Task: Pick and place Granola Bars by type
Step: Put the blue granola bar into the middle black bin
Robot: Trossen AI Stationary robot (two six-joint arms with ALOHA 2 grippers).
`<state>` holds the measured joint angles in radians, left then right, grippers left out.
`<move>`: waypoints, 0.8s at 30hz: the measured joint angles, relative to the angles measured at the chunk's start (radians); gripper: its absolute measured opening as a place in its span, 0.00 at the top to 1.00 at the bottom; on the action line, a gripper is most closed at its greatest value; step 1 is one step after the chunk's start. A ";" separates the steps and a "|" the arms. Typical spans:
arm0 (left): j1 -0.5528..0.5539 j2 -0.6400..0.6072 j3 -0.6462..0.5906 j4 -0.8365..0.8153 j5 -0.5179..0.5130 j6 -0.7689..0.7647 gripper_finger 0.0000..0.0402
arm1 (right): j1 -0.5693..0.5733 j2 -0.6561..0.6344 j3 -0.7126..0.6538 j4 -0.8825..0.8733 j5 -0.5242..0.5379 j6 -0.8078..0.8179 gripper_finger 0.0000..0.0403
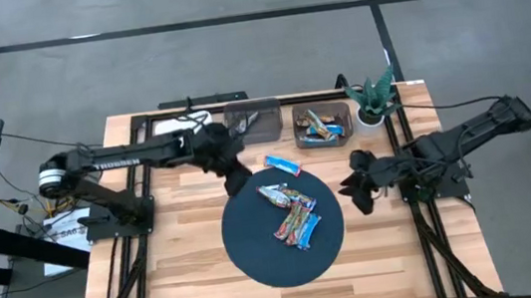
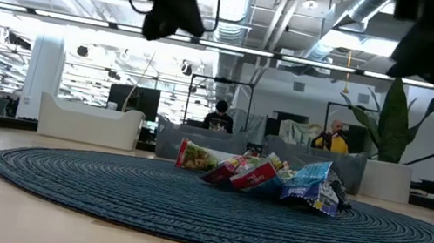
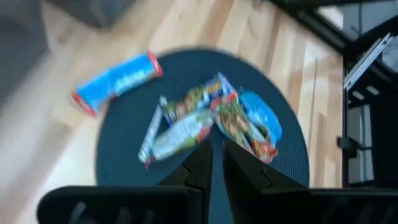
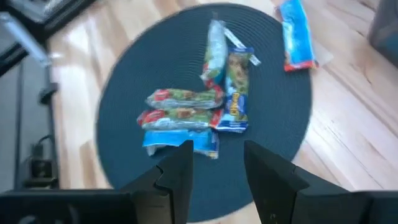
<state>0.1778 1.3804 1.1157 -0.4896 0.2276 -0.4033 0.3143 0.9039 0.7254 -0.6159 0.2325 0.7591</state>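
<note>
Several Granola Bars (image 1: 293,214) overlap on the mat (image 1: 258,255), hiding wrappers.

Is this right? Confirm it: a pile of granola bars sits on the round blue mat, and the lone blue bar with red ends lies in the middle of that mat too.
Not quite. The blue bar with red ends lies off the mat, on the wooden table just past the mat's rim toward the bins. The high view shows this. The pile of granola bars does sit on the mat.

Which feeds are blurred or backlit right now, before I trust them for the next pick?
Left wrist view: motion-smeared, the lone blue bar and the pile on the round mat soft. Right wrist view: milder blur, wrappers still separable. Low view: bright ceiling lights silhouette both arms. High view: evenly lit, sharp.
</note>
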 joint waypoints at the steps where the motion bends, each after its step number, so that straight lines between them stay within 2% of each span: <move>1: -0.011 0.000 -0.015 0.003 0.000 -0.009 0.93 | -0.012 0.020 0.000 0.010 -0.002 0.008 0.67; 8: -0.074 -0.001 -0.047 0.017 -0.046 -0.009 0.93 | -0.125 0.201 0.000 0.141 -0.104 0.036 0.67; 14: -0.095 -0.001 -0.047 -0.012 -0.057 -0.007 0.93 | -0.193 0.344 0.020 0.200 -0.113 0.033 0.67; 24: -0.100 -0.006 -0.047 -0.046 -0.052 -0.046 0.93 | -0.212 0.538 0.142 0.168 -0.167 -0.203 0.69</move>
<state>0.0776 1.3744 1.0683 -0.5360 0.1757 -0.4496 0.1028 1.4420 0.8672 -0.4475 0.0658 0.5557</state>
